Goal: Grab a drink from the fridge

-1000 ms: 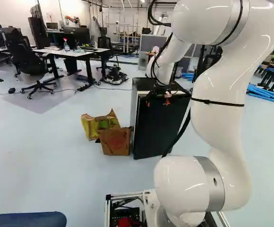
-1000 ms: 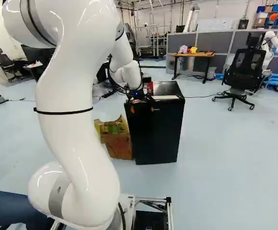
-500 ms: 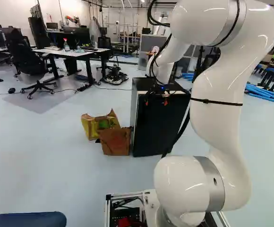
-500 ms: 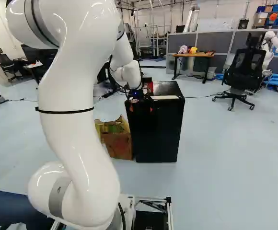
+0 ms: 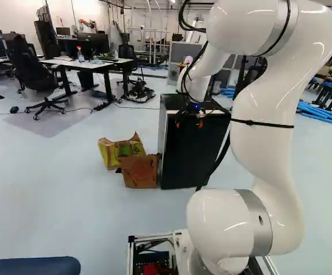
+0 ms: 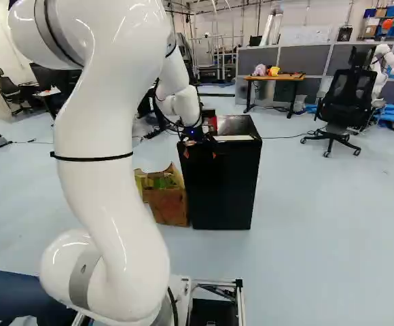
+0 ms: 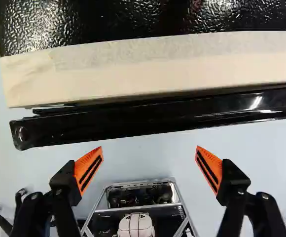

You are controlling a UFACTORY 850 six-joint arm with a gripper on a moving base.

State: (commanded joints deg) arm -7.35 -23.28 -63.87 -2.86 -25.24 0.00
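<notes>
While the pincer [image 5: 189,124] gapes wide, the fridge [image 5: 188,157] stands just ahead of it.

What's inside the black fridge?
Nothing inside the fridge shows. Its black door covers the front, so I can't tell whether any drinks are in there.

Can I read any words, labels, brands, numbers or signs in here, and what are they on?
No text is clear enough to quote.
Brown box beside the fridge: a reddish mark, too blurred to read.
Yellow box behind it: coloured patches, nothing legible.
Fridge: no readable lettering on its dark front.
Pale strip along the fridge's top edge: no writing visible.
</notes>
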